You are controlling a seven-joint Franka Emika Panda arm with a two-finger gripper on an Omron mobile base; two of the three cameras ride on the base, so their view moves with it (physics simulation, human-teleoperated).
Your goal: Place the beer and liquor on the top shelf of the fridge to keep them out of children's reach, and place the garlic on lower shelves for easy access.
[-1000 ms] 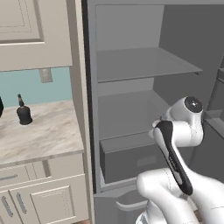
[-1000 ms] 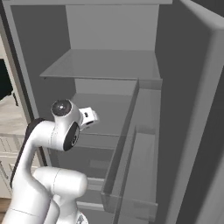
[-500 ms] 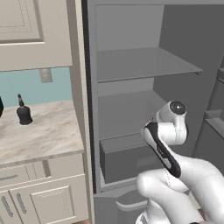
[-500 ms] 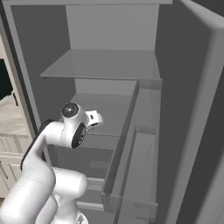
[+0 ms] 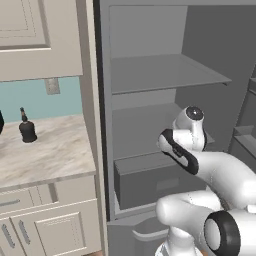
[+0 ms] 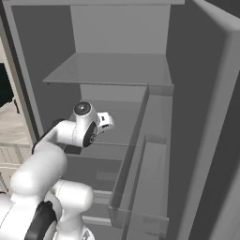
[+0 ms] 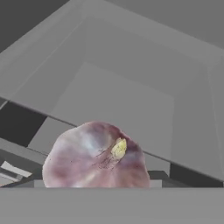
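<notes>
Now the arm has been swung toward the fridge (image 5: 150,125), and the garlic (image 7: 97,156), gripped between the gripper's jaws, is carried just before a lower shelf (image 7: 118,109); release seems close.

i get flat, even rendered light, soft shadows inside the fridge (image 5: 150,75), no glare; the close garlic (image 7: 96,157) looks slightly soft.

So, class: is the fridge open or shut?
Open. Both base views look straight into the fridge: its top shelf and drawer box are exposed, with the door swung aside.
</notes>
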